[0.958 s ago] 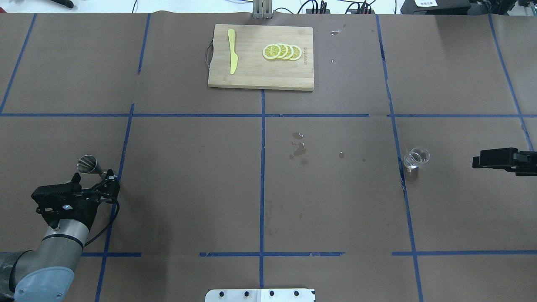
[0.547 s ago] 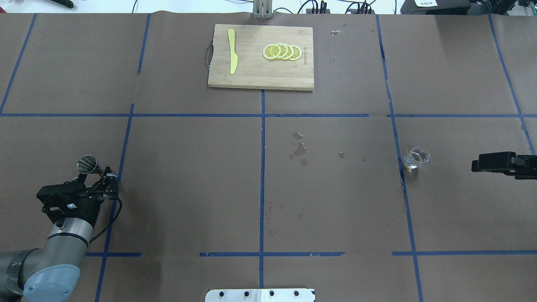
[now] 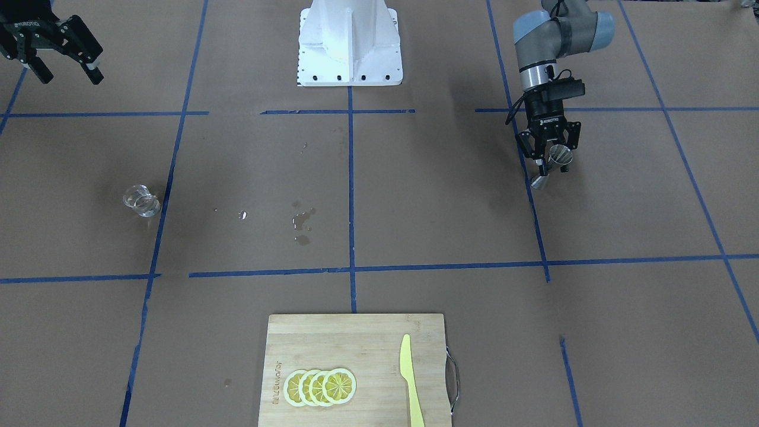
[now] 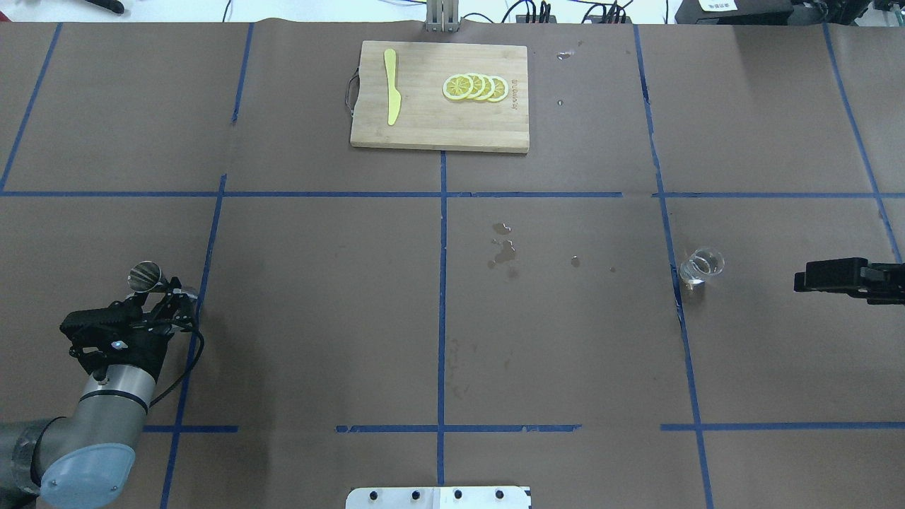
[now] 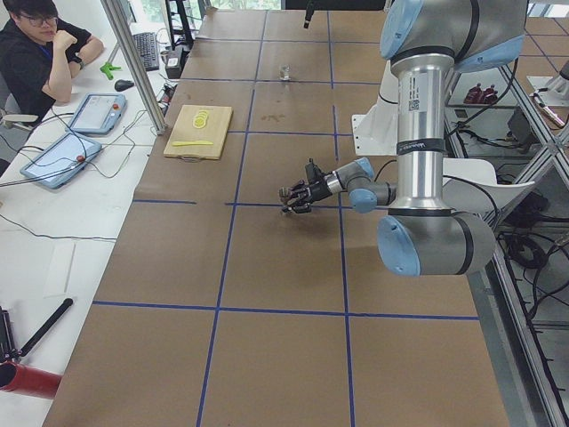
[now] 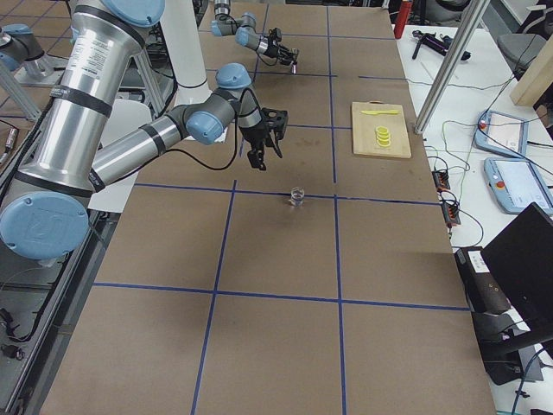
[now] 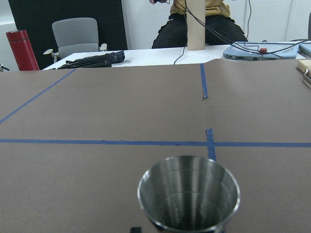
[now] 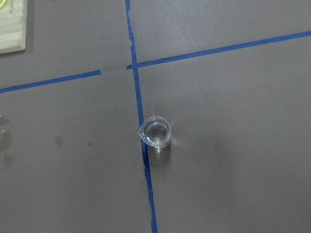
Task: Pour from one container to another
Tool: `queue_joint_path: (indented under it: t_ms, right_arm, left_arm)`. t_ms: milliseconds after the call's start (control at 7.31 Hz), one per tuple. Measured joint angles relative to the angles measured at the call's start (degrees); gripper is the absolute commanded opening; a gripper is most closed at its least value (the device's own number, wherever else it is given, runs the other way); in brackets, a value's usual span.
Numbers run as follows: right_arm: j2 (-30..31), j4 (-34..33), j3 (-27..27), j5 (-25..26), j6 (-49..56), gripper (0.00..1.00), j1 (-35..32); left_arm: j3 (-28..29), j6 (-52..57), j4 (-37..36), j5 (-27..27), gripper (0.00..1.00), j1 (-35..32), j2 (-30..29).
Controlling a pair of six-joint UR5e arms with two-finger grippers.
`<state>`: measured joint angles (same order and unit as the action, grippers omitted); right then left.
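We see a wide stretch of bare brown paper between the steel jigger, between the left gripper's still-open fingers, and the glass beaker, marked only by flat water spots. The bamboo cutting board lies well apart at the far edge. The right gripper hangs near the beaker without touching it.
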<state>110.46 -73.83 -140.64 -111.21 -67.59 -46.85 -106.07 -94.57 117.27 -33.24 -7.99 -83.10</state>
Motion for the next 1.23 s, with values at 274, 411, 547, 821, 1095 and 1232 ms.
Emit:
queue_joint_path:
  t_ms: [274,411,547,821,1095,1232]
  right_arm:
    - [0.10,0.00,0.01,0.03,0.00,1.00,0.01]
    - [0.18,0.00,0.01,0.03,0.00,1.00,0.00]
    - [0.28,0.00,0.01,0.03,0.00,1.00,-0.04]
    - [0.45,0.00,0.07,0.03,0.00,1.00,-0.03]
    - [0.60,0.00,0.09,1.48,-0.09,1.00,0.78]
    - [0.79,0.00,0.10,4.34,-0.57,1.00,2.63]
  left_arm:
    - [0.82,0.00,0.05,0.09,0.35,-0.01,-0.63]
    - [1.02,0.00,0.07,0.12,0.02,-0.04,-0.91]
    - [1.09,-0.02,0.09,0.20,0.00,-0.07,-1.03]
    - [0.43,-0.06,0.40,0.84,0.00,-0.15,-1.41]
    - [-4.23,0.85,0.57,0.87,0.00,-0.30,-1.63]
    - [-6.92,2.06,0.59,0.83,0.00,-0.33,-1.70]
